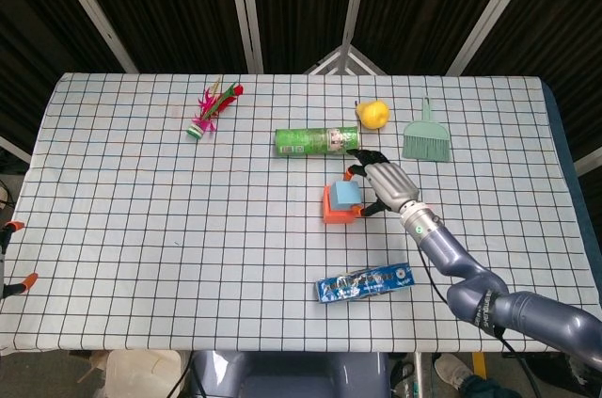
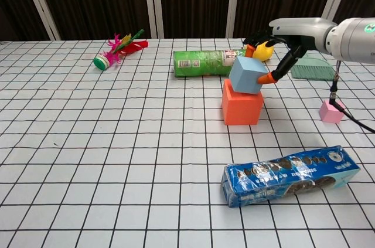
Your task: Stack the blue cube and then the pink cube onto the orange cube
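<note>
right hand [image 2: 275, 54] pinching blue cube [image 2: 247, 74] tilted on orange cube [image 2: 241, 106] | looks light, stiff: you're holding opposite faces | left hand's fingertips just in view

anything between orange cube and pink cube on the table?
Nothing on the cloth: chest view shows bare grid between the orange cube and the pink cube. Only the right hand, gripping the blue cube, sits above that stretch.
</note>
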Motion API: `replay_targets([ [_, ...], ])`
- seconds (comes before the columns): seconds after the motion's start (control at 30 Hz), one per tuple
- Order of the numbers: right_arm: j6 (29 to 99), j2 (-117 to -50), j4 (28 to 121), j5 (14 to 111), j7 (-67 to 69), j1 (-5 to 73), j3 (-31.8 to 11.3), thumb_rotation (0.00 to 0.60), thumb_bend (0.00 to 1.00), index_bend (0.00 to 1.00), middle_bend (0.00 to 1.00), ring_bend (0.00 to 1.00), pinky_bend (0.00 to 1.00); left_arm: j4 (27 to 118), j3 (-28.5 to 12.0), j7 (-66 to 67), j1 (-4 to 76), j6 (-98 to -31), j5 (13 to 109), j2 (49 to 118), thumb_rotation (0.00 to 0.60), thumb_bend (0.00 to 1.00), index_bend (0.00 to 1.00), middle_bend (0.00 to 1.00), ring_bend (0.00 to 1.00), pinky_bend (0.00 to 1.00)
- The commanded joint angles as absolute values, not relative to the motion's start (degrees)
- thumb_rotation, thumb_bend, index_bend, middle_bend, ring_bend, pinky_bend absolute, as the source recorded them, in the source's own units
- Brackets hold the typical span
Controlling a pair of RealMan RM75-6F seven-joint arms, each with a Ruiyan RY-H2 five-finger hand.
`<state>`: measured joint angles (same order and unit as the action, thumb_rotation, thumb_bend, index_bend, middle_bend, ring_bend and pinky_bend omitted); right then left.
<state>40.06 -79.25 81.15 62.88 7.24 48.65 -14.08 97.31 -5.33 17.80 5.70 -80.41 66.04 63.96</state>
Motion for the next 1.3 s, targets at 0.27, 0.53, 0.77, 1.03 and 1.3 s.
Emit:
replay_targets([
  [0.27, 40.1, -79.4, 81.6, 61.5, 5.8, 49.0, -14.1, 0.6, 0.43, 0.44, 0.07, 0.02, 0.0, 97.3, -5.4, 17.7, 5.7, -80.3, 65.9, 63.9, 0.6, 0.2, 0.21, 0.01, 0.0, 0.02],
  [0.53, 40.4, -79.8, 82.3, 59.0, 3.1, 49.7, -14.1, 0.6, 0.43, 0.44, 0.07, 0.02, 0.0, 97.1, -5.5, 17.2, 5.7, -80.2, 65.7, 63.8, 0.6, 0.2, 0.21, 0.01, 0.0, 0.02],
  [0.77, 41.0, -79.5, 83.4, 57.4, 1.3, 50.0, -14.2, 0.6, 0.43, 0.44, 0.07, 0.02, 0.0, 97.1, -5.5, 16.9, 5.7, -80.1, 65.8, 63.6, 0.6, 0.2, 0.21, 0.01, 0.0, 0.02],
  [1.03, 41.1, -79.5, 83.3, 56.8, 0.8, 50.1, -14.1, 0.6, 0.43, 0.44, 0.07, 0.03, 0.0, 97.2, -5.4, 16.7, 5.7, -80.1, 65.9, 63.5, 0.6, 0.2, 0.21, 0.01, 0.0, 0.02],
  [1.3, 40.9, -79.3, 83.5, 56.6, 0.7, 50.2, -14.0, 0.6, 0.43, 0.44, 0.07, 0.03, 0.0, 97.3, -5.4, 16.9, 5.8, -80.0, 65.7, 63.5, 0.6, 0.2, 0.21, 0.01, 0.0, 0.02],
])
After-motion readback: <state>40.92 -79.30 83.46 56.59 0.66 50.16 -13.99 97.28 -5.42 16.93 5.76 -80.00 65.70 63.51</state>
